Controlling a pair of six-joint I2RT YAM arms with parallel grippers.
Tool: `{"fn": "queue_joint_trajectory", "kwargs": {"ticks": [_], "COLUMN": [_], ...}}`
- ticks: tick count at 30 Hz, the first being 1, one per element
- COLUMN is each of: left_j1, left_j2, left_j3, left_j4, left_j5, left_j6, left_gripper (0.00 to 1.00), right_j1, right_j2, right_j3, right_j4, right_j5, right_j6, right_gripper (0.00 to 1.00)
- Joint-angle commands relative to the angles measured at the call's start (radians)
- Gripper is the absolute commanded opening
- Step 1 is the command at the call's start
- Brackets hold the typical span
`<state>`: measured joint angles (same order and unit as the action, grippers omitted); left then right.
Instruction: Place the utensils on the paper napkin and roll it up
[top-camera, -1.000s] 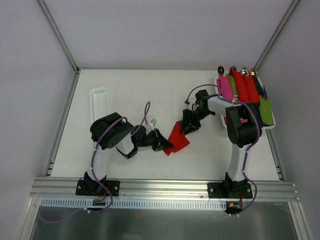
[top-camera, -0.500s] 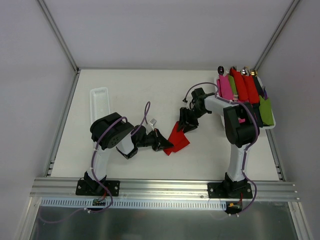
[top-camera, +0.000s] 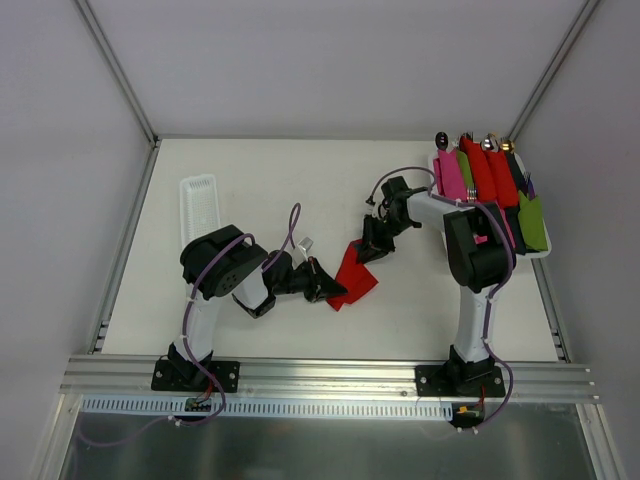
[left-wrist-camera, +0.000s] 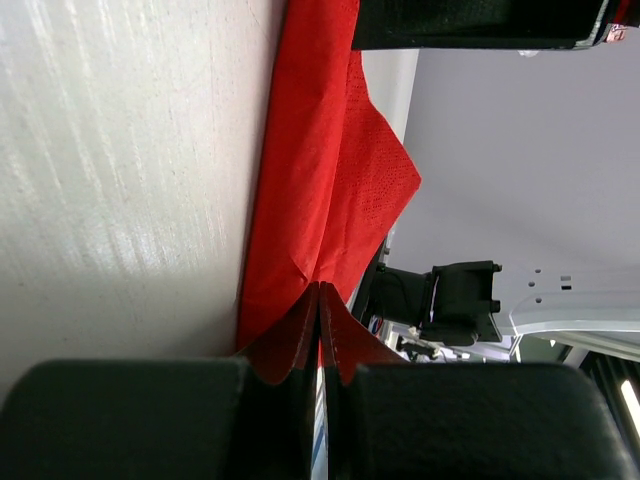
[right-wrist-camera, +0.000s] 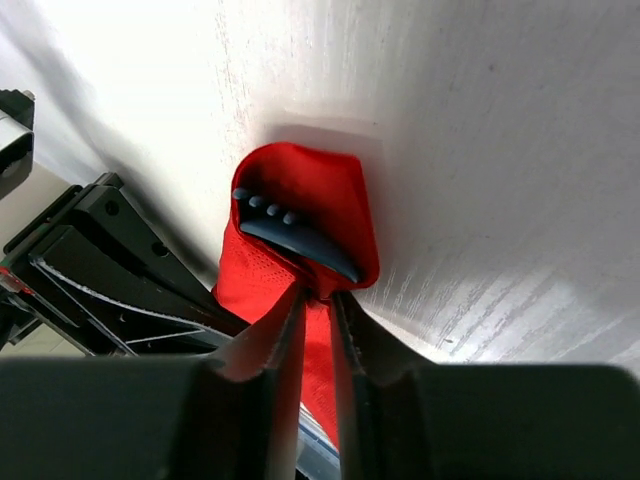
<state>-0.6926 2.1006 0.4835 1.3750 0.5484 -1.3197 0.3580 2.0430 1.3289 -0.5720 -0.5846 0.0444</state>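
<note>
Fingers, left (left-wrist-camera: 140, 420): closed hard on the near-left end of the paper napkin (top-camera: 357, 276), with the paper pinched into a raised ridge between them.

Fingers, right (right-wrist-camera: 480, 420): closed on the far-right end of the same napkin, where the paper curls over into a hood.

Paper napkin: one. Bright red, lying on the bench (top-camera: 260, 180) as a partly folded strip. Its long axis runs from the left fingers at the near-left end to the right fingers at the far-right end. Each arm holds one end, so neither is nearer. Judgement: any rolling has to turn about this axis, with the two grips working together so the thin paper does not tear.

Utensils (right-wrist-camera: 296, 236): two seen. Dark, one a fork with a row of tine tips showing, the other showing a curved edge, tucked inside the napkin's far-right fold just past the right fingertips. Whether others lie deeper in the fold cannot be told.

Holder tray (top-camera: 538, 255): one, well to the right of the napkin and beyond it. It carries two red rolled bundles (top-camera: 488, 172) and at least two pink bundles (top-camera: 450, 177). There are also green bundles (top-camera: 533, 222), count unclear.

White slotted tray (top-camera: 198, 205): one, well to the left of the napkin.
</note>
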Motion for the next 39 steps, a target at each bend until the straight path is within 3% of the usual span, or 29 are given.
{"fn": "queue_joint_trajectory", "kwargs": {"ticks": [1, 4, 10, 13, 15, 21, 32, 39], "left_j1": [0.013, 0.013, 0.013, 0.015, 0.021, 0.053, 0.195, 0.237], "left_j2": [0.041, 0.032, 0.012, -0.028, -0.06, -0.209, -0.639, -0.689], "left_j3": [-0.042, -0.046, -0.048, -0.059, -0.063, -0.068, -0.017, 0.03], "left_j4": [-0.111, -0.119, -0.11, -0.079, -0.074, -0.082, -0.649, -0.718], "left_j5": [-0.061, -0.064, -0.059, -0.059, -0.051, 0.01, 0.008, 0.132], "left_j6": [-0.015, -0.012, 0.0, 0.029, 0.051, 0.137, 0.54, 0.672], "left_gripper": [0.0, 0.0, 0.0, 0.1, 0.25, 0.53, 0.66, 0.71], "right_j1": [0.007, 0.006, 0.001, -0.004, -0.005, -0.017, -0.021, -0.021], "right_j2": [0.032, 0.039, 0.023, -0.007, -0.038, -0.078, -0.147, -0.234], "right_j3": [-0.016, -0.011, -0.04, -0.077, -0.091, -0.092, -0.132, -0.149], "right_j4": [0.027, 0.026, 0.099, 0.172, 0.207, 0.253, 0.314, 0.342], "right_j5": [0.092, 0.086, -0.033, -0.113, -0.153, -0.254, -0.383, -0.486], "right_j6": [0.011, 0.014, -0.001, -0.014, -0.021, -0.035, -0.101, -0.098], "right_gripper": [0.15, 0.01, 0.0, 0.0, 0.0, 0.0, 0.0, 0.0]}}
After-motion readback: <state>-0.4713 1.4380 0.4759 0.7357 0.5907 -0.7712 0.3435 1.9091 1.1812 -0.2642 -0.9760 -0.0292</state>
